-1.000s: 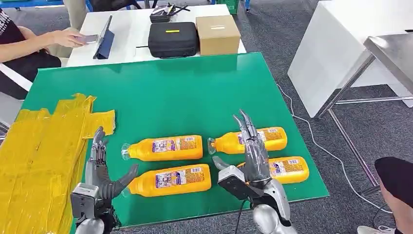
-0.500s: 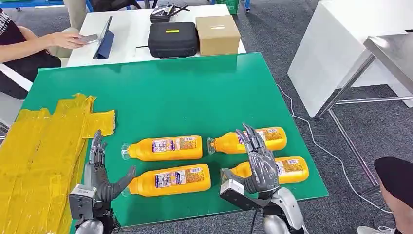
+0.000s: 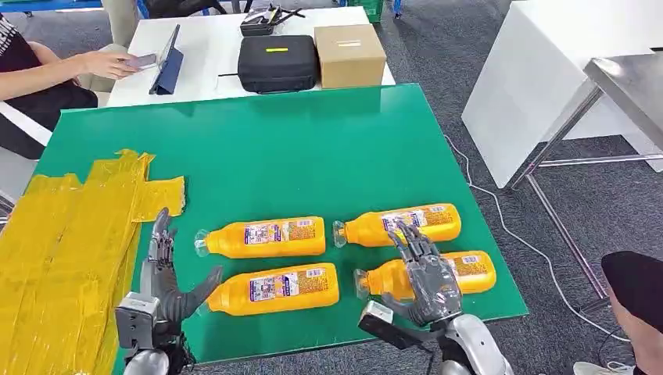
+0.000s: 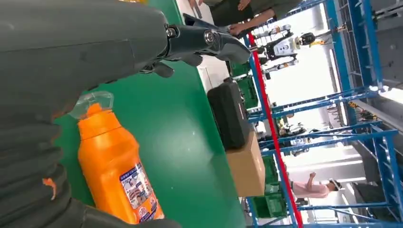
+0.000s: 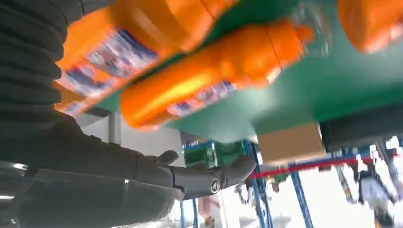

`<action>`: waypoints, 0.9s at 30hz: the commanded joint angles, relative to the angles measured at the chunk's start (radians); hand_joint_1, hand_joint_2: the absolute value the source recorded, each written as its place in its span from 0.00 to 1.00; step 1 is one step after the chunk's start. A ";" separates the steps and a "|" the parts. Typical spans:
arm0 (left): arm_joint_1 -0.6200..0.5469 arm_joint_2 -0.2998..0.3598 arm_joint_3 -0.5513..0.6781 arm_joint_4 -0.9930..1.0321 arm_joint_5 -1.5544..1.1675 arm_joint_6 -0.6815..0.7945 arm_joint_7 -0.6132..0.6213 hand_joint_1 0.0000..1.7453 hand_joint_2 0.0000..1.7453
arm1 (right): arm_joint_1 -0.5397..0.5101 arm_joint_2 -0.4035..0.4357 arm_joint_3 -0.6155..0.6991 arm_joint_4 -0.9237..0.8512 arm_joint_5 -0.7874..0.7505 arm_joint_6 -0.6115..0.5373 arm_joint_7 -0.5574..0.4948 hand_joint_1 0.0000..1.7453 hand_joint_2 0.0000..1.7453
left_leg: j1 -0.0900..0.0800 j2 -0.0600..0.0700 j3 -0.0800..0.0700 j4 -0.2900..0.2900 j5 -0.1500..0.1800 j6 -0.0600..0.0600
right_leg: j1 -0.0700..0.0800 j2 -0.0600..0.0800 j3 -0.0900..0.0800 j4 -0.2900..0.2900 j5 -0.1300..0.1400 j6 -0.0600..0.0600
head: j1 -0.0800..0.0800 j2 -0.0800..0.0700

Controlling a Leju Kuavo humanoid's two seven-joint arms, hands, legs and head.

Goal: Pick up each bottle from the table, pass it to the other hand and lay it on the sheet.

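Four orange bottles lie on their sides on the green table point(image 3: 297, 148): far left point(image 3: 266, 237), near left point(image 3: 274, 287), far right point(image 3: 403, 224) and near right point(image 3: 471, 273). The yellow sheet point(image 3: 62, 242) covers the table's left part. My left hand point(image 3: 160, 281) stands open between the sheet and the near left bottle point(image 4: 114, 166), thumb pointing at its cap. My right hand point(image 3: 422, 273) lies spread over the near right bottle's middle, fingers point(image 5: 209, 178) still extended and not closed; touching or not, I cannot tell. Two bottles point(image 5: 199, 80) point(image 5: 142, 28) lie close by its palm.
Behind the green table a white table holds a black case point(image 3: 277, 62), a cardboard box point(image 3: 349, 55) and a tablet point(image 3: 166, 62); a person point(image 3: 39, 74) sits at its left. A white table point(image 3: 539, 78) and a metal table point(image 3: 633, 86) stand to the right.
My right hand has drawn back from over the far right bottle and come down over the near right bottle. The left hand has stayed almost still.
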 commanded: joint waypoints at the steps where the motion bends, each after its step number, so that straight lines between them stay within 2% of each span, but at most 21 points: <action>1: -0.046 0.015 -0.018 0.108 0.010 -0.007 0.007 0.00 1.00 | 0.120 -0.111 -0.050 -0.061 -0.071 0.112 0.037 0.00 1.00 | -0.001 -0.004 0.004 -0.002 -0.001 -0.001 | -0.001 -0.006 0.005 -0.001 -0.002 0.001 | 0.000 0.000; 14: -0.067 0.019 -0.028 0.141 0.012 -0.014 0.008 0.00 1.00 | 0.100 -0.124 -0.130 0.004 -0.109 0.176 0.063 0.00 1.00 | -0.001 -0.001 0.003 -0.002 -0.001 -0.001 | 0.000 -0.003 0.004 -0.002 -0.001 0.000 | 0.000 0.000; 27: -0.057 0.017 -0.034 0.145 0.013 -0.007 0.024 0.00 1.00 | -0.002 -0.063 -0.228 0.086 -0.014 0.127 0.090 0.00 1.00 | 0.000 0.002 0.004 -0.003 -0.001 -0.001 | 0.000 0.000 0.005 -0.002 0.000 0.000 | 0.000 0.000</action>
